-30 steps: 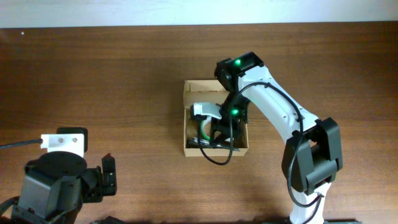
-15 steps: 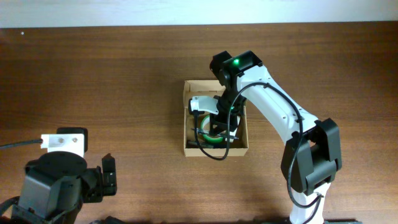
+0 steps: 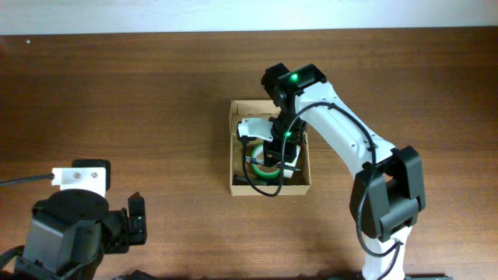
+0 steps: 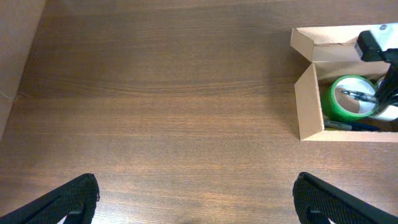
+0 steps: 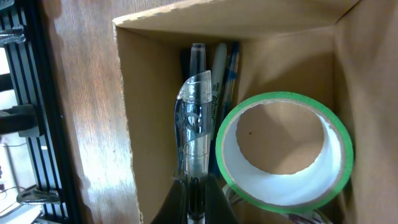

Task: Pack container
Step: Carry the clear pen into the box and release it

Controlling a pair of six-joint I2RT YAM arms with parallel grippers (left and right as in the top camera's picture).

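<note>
Jaws of the right tool (image 5: 196, 186) are together, clamped on the middle of a clear pen (image 5: 193, 118) inside the container (image 5: 149, 106). The pen is held up over a green tape roll (image 5: 283, 149), its tip near the end wall beside other pens (image 5: 222, 62). The container sits mid-worktop (image 3: 140, 93), with bare wood along every outer edge. Well apart, to the container's left, the left tool (image 4: 199, 202) stands wide apart and holds nothing.

Light was soft and even, no real glare on the table (image 3: 117, 93). Inside the container (image 5: 152, 124) it got shadowy, and the right wrist view's near edge looked maybe out of focus.
</note>
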